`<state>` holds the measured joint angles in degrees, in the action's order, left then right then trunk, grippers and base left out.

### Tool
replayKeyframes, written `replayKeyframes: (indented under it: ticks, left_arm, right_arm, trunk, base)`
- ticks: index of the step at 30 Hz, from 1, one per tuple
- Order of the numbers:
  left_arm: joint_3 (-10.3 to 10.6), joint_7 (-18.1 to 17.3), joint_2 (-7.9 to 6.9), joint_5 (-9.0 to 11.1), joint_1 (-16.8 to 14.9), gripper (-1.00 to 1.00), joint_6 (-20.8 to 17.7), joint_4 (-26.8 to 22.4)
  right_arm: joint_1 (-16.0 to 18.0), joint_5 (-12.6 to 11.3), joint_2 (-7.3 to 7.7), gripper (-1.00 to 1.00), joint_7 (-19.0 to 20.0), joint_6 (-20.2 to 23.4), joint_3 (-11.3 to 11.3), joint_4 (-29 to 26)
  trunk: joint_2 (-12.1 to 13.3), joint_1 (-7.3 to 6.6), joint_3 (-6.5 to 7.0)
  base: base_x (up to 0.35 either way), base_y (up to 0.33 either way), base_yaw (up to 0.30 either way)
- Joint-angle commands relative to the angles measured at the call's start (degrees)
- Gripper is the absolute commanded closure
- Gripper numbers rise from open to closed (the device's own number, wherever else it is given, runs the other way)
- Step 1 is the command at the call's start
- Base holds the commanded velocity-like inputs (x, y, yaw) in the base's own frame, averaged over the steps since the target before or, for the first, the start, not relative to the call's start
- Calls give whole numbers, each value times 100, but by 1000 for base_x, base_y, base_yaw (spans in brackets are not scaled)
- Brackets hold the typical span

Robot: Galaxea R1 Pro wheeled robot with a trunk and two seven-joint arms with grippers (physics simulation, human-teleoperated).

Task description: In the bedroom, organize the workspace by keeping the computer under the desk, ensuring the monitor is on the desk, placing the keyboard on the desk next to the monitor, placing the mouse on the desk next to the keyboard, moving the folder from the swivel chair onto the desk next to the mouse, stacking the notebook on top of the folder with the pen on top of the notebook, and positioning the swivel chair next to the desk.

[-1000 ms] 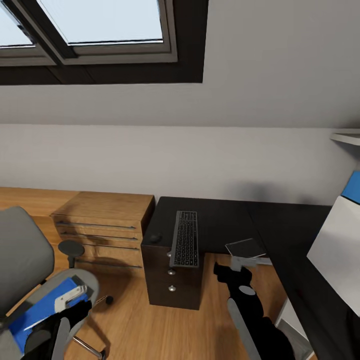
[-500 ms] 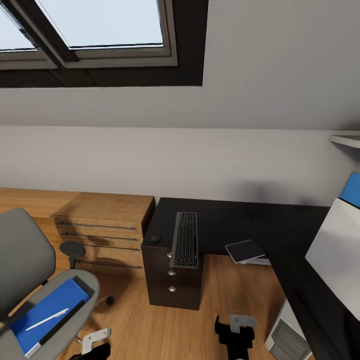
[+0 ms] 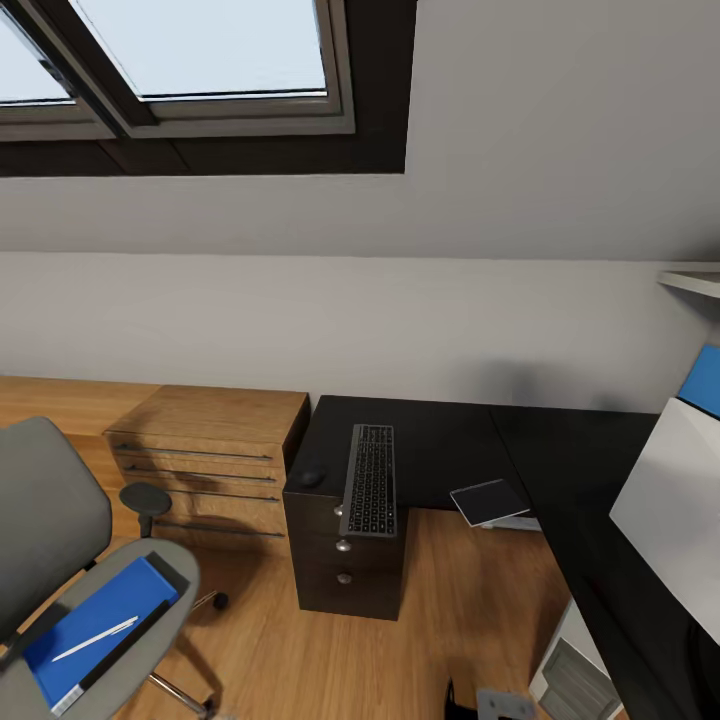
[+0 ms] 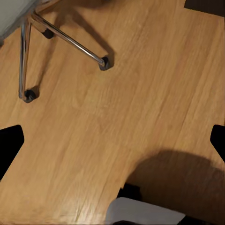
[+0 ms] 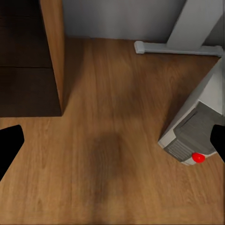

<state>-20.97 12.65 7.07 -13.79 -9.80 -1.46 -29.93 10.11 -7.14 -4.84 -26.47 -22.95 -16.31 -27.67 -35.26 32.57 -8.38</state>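
Folder: the blue folder (image 3: 95,625) lies on the swivel chair (image 3: 60,560) seat, well apart from the worktop, with the pen (image 3: 95,639) resting on top of it.
Keyboard and mouse: the keyboard (image 3: 371,479) lies on the dark worktop (image 3: 440,440) over the drawer unit (image 3: 345,570), with the mouse (image 3: 311,478) just beside it on its left.
Computer: the grey tower (image 5: 199,136) stands on the floor under the worktop, its red button showing in the right wrist view.
Step in hand: likely the folder move from chair to worktop, not yet begun.
Next move: calls for reaching the left arm to the seat and gripping the folder at an edge, minding the loose pen.
Left gripper (image 4: 112,140): fingers spread wide, empty, over bare wooden floor (image 4: 140,93) near the chair's castors.
Right gripper (image 5: 112,143): fingers spread wide, empty, above the floor beside the tower.
Room: sloped white wall, skylight (image 3: 200,45), wooden dresser (image 3: 205,455) left of the worktop.
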Motion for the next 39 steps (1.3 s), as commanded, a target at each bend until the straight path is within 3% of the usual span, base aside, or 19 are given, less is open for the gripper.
replayKeyframes:
  ticks: [1,4,10,39]
  left_arm:
    - [-34,-3,-4,-56,-5,-100,-11,46]
    - [-35,-13,-30,-50,-5,-100,-1,167]
    - [-33,-42,-37,-47,-5,-100,4,236]
    - [-39,-52,-48,-53,-3,-100,398,508]
  right_arm:
    - [8,-58,4,-100,-29,-143,-50,89]
    - [7,-59,-2,-100,-22,-429,-54,285]
    - [7,-59,-1,-100,-18,-584,-54,385]
    - [5,-51,1,-100,-8,-641,-56,429]
  trunk:
    - [-9,2,-9]
    - [-9,2,-9]
    - [-9,2,-9]
    - [-9,2,-9]
  base:
    - [0,0,0]
    - [0,0,0]
    - [0,0,0]
    - [0,0,0]
